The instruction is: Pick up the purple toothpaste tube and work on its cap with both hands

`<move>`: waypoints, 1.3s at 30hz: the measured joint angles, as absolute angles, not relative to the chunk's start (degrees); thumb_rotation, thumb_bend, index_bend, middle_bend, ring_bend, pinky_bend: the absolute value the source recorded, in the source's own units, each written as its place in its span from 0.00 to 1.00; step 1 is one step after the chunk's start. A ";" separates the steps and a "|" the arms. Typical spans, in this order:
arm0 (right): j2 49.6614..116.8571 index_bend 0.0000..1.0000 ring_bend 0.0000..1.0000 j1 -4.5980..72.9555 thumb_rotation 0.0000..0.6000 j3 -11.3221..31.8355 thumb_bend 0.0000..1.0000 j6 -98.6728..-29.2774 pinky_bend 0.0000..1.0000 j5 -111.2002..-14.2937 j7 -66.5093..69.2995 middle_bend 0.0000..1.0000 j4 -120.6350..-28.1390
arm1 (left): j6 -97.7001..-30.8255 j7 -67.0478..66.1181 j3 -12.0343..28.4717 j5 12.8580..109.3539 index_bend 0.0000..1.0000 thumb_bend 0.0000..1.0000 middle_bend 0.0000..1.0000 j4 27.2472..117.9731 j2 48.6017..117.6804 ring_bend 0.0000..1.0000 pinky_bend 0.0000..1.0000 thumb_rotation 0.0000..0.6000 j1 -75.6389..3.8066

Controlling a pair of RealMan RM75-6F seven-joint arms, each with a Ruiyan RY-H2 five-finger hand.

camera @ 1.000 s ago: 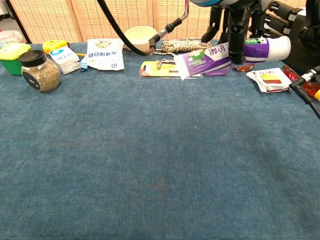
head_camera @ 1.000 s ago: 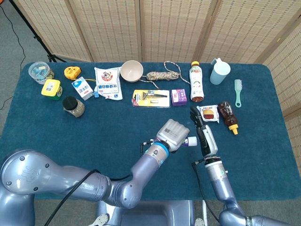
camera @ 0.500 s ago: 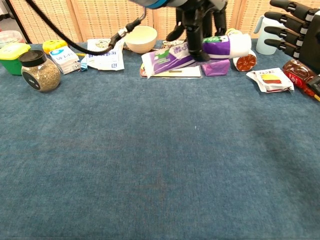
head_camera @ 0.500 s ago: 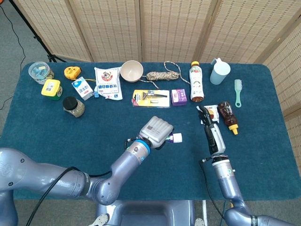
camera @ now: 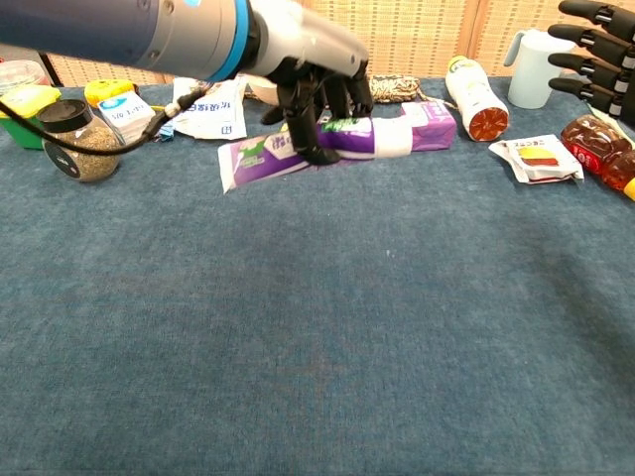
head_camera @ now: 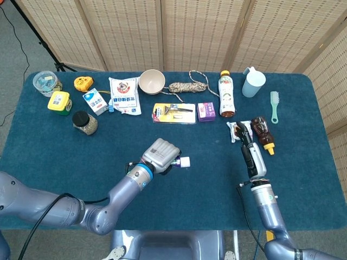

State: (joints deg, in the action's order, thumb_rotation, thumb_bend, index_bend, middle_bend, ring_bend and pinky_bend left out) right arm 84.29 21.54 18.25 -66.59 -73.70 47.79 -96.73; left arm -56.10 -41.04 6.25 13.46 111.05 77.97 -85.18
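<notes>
My left hand [camera: 319, 99] is wrapped around the purple toothpaste tube [camera: 298, 151], holding it level over the table [camera: 317, 357], its white cap [head_camera: 185, 161] pointing toward my right hand [head_camera: 252, 154], which is released, fingers straight, well apart.

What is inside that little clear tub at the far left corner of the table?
The clear tub holds some small pale blue and whitish bits; they are too small to identify. In the chest view only its edge shows.
</notes>
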 measured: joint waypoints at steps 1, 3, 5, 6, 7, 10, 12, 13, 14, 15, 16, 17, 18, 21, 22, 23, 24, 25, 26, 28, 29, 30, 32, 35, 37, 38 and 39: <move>84.15 0.00 0.00 21.47 0.13 18.22 0.00 -66.68 0.00 -73.79 47.76 0.00 -96.71 | -56.09 -40.94 5.83 13.90 0.60 1.00 0.66 110.91 78.29 0.56 0.70 1.00 -84.88; 83.78 0.00 0.00 21.30 0.13 18.16 0.00 -66.87 0.00 -73.97 47.74 0.00 -96.72 | -56.16 -40.83 5.01 14.68 0.55 1.00 0.60 110.46 79.04 0.51 0.69 1.00 -84.29; 83.44 0.00 0.00 21.13 0.13 18.15 0.00 -67.08 0.00 -74.12 47.79 0.00 -96.74 | -56.33 -40.90 4.16 15.41 0.48 1.00 0.51 109.69 79.94 0.43 0.64 1.00 -83.76; 83.31 0.00 0.00 21.08 0.13 18.15 0.00 -67.14 0.00 -74.18 47.85 0.00 -96.76 | -56.51 -40.93 3.90 15.75 0.42 1.00 0.44 109.25 80.41 0.36 0.59 1.00 -83.51; 83.11 0.00 0.00 21.00 0.13 18.15 0.00 -67.25 0.00 -74.26 47.85 0.00 -96.78 | -56.64 -40.90 3.80 15.98 0.36 1.00 0.38 108.95 80.75 0.31 0.55 1.00 -83.32; 82.68 0.00 0.00 20.83 0.13 18.15 0.00 -67.44 0.00 -74.38 47.87 0.00 -96.80 | -56.53 -40.80 3.42 16.69 0.14 1.00 0.17 108.10 81.73 0.11 0.38 1.00 -82.68; 82.42 0.00 0.00 20.71 0.13 18.17 0.00 -67.59 0.00 -74.42 47.94 0.00 -96.78 | -55.71 -40.74 3.31 16.74 0.04 1.00 0.08 107.90 81.74 0.03 0.30 1.00 -82.57; 82.32 0.00 0.00 20.66 0.13 18.18 0.00 -67.66 0.00 -74.45 47.98 0.00 -96.75 | -55.24 -40.68 3.30 16.75 0.02 1.00 0.05 107.82 81.65 0.01 0.27 1.00 -82.52; 82.21 0.00 0.00 20.62 0.13 18.18 0.00 -67.71 0.00 -74.48 47.96 0.00 -96.67 | -54.75 -40.58 3.30 16.74 0.01 1.00 0.02 107.77 81.53 0.00 0.24 1.00 -82.46; 82.14 0.00 0.00 20.59 0.14 18.18 0.00 -67.73 0.00 -74.49 48.00 0.00 -96.66 | -54.11 -40.43 3.30 16.74 0.00 1.00 0.01 107.74 81.26 0.00 0.21 1.00 -82.37; 82.05 0.00 0.00 20.57 0.14 18.18 0.00 -67.76 0.00 -74.51 48.04 0.00 -96.63 | -53.69 -40.29 3.29 16.74 0.00 1.00 0.00 107.73 80.99 0.00 0.18 1.00 -82.28; 81.93 0.00 0.00 20.56 0.14 18.18 0.00 -67.78 0.00 -74.56 48.00 0.00 -96.53 | -53.33 -40.11 3.27 16.73 0.00 0.99 0.00 107.74 80.72 0.00 0.16 0.99 -82.17; 81.83 0.00 0.00 20.55 0.14 18.17 0.00 -67.78 0.00 -74.60 47.98 0.00 -96.47 | -53.05 -39.89 3.26 16.70 0.00 0.98 0.00 107.78 80.46 0.00 0.15 0.98 -82.04; 81.42 0.00 0.00 20.46 0.14 18.15 0.00 -67.88 0.00 -74.72 47.90 0.00 -96.25 | -52.63 -38.70 3.30 16.80 0.00 0.94 0.00 108.05 79.59 0.00 0.14 0.96 -81.28; 81.25 0.00 0.00 20.43 0.14 18.14 0.00 -67.89 0.00 -74.75 47.86 0.00 -96.16 | -52.66 -38.26 3.33 16.95 0.00 0.94 0.00 108.19 79.28 0.00 0.14 0.96 -80.96; 80.98 0.00 0.00 20.38 0.14 18.11 0.00 -67.92 0.00 -74.82 47.78 0.00 -96.04 | -52.79 -37.77 3.35 17.25 0.00 0.94 0.00 108.40 78.90 0.00 0.14 0.96 -80.54; 80.75 0.00 0.00 20.34 0.15 18.09 0.00 -67.95 0.00 -74.91 47.68 0.00 -95.95 | -53.16 -37.10 3.39 17.89 0.00 0.94 0.00 108.76 78.40 0.00 0.14 0.96 -79.90; 80.50 0.00 0.00 20.29 0.15 18.06 0.00 -67.99 0.00 -75.01 47.60 0.00 -95.86 | -53.60 -36.58 3.40 18.55 0.00 0.94 0.00 109.09 78.03 0.00 0.14 0.96 -79.35; 80.11 0.00 0.00 20.22 0.16 17.99 0.00 -68.01 0.00 -75.17 47.47 0.00 -95.74 | -54.16 -36.04 3.38 19.37 0.00 0.94 0.00 109.49 77.63 0.00 0.14 0.96 -78.73; 79.43 0.00 0.00 20.13 0.18 17.84 0.00 -67.99 0.00 -75.48 47.27 0.00 -95.55 | -55.88 -34.52 3.25 21.85 0.00 0.94 0.00 110.72 76.53 0.00 0.14 0.96 -76.86; 78.91 0.00 0.00 20.09 0.20 17.70 0.00 -67.88 0.00 -75.68 47.14 0.00 -95.42 | -56.80 -33.82 3.13 23.14 0.00 0.94 0.00 111.33 76.00 0.00 0.14 0.96 -75.91; 78.50 0.00 0.00 20.07 0.22 17.58 0.00 -67.80 0.00 -75.86 46.95 0.00 -95.28 | -58.13 -32.85 2.89 25.03 0.00 0.94 0.00 112.22 75.23 0.00 0.14 0.96 -74.50; 77.61 0.00 0.00 20.07 0.31 17.18 0.00 -67.56 0.00 -76.39 45.96 0.00 -94.74 | -60.49 -31.34 2.37 28.16 0.00 0.93 0.00 113.53 74.02 0.00 0.14 0.96 -72.10; 76.62 0.00 0.00 20.18 0.44 16.76 0.00 -67.00 0.00 -76.74 44.88 0.00 -94.03 | -65.09 -28.93 1.10 33.93 0.00 0.93 0.00 115.40 72.13 0.00 0.14 0.96 -67.72; 76.06 0.00 0.00 20.28 0.52 16.37 0.00 -66.57 0.00 -76.93 43.88 0.00 -93.54 | -68.72 -27.37 -0.14 38.17 0.00 0.93 0.00 116.59 70.71 0.00 0.14 0.96 -64.46; 75.70 0.00 0.00 20.35 0.57 16.10 0.00 -66.30 0.00 -77.09 43.08 0.00 -93.20 | -70.21 -26.72 -0.74 40.03 0.00 0.93 0.00 117.05 70.06 0.00 0.14 0.96 -63.04; 75.45 0.00 0.00 20.40 0.61 15.90 0.00 -66.14 0.00 -77.20 42.44 0.00 -92.94 | -72.06 -25.88 -1.63 42.49 0.00 0.93 0.00 117.62 69.14 0.00 0.14 0.96 -61.07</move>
